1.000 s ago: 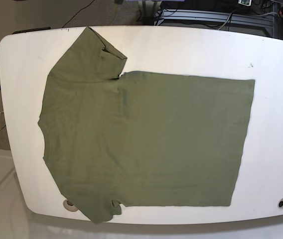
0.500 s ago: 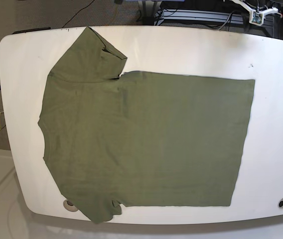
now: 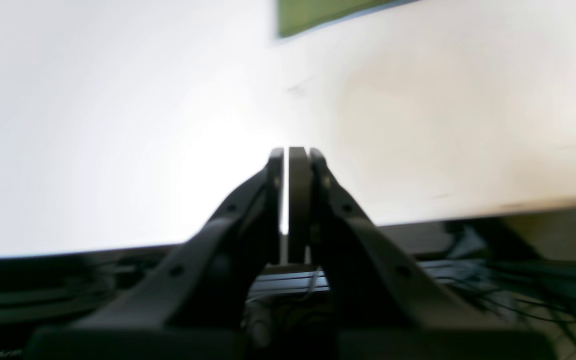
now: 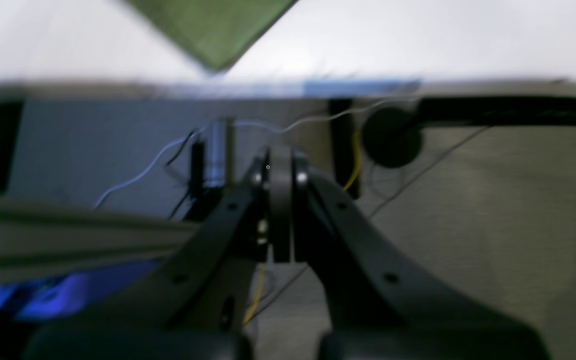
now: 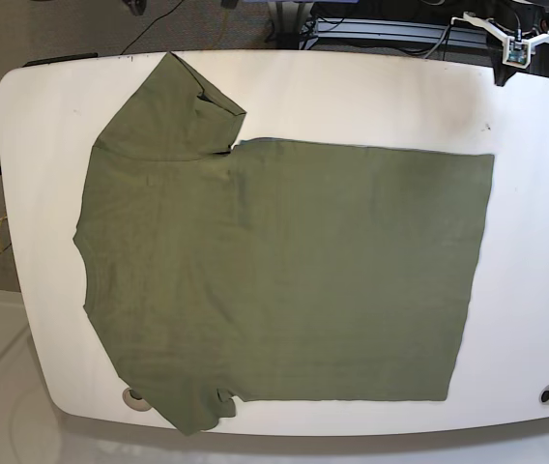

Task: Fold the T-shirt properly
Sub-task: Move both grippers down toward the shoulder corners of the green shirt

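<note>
One olive-green T-shirt (image 5: 274,275) lies flat on the white table (image 5: 371,92), collar toward the base view's left, hem toward its right. Both wrist views are blurred, but the left gripper (image 3: 290,152) and right gripper (image 4: 280,155) appear clenched on nothing, away from the cloth.
</note>
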Action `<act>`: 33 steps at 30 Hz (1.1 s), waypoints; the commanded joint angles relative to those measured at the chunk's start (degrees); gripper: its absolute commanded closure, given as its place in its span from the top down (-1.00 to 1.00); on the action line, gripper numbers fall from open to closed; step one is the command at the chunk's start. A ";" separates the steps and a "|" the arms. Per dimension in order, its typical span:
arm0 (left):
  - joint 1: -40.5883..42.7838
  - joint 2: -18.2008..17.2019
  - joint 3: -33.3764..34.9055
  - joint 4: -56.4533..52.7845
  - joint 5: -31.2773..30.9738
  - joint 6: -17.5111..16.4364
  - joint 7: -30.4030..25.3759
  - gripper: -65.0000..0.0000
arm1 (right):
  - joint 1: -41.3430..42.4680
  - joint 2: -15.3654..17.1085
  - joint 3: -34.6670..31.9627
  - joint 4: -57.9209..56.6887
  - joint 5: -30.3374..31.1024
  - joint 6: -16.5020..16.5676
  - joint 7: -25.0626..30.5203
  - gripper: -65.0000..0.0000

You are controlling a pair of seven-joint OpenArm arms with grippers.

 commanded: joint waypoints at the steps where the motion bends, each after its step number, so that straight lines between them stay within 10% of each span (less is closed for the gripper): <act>1: 0.90 -0.07 0.47 3.82 -0.93 0.10 -1.13 -1.00 | 1.07 0.27 2.45 3.26 2.72 1.10 1.74 -1.00; 10: -0.80 -0.37 0.14 6.17 -2.39 -1.35 0.11 -0.90 | 5.46 0.43 1.61 6.74 2.90 1.44 -1.65 -0.98; 19: -3.74 -2.38 -2.07 8.24 -7.51 -3.62 2.56 -0.60 | 9.40 0.08 1.58 9.54 3.57 1.51 -7.44 -0.47; 33: -8.31 -1.60 -8.18 10.63 -9.97 -2.76 4.82 -0.52 | 16.08 0.05 2.82 12.63 19.15 4.52 -21.92 -0.33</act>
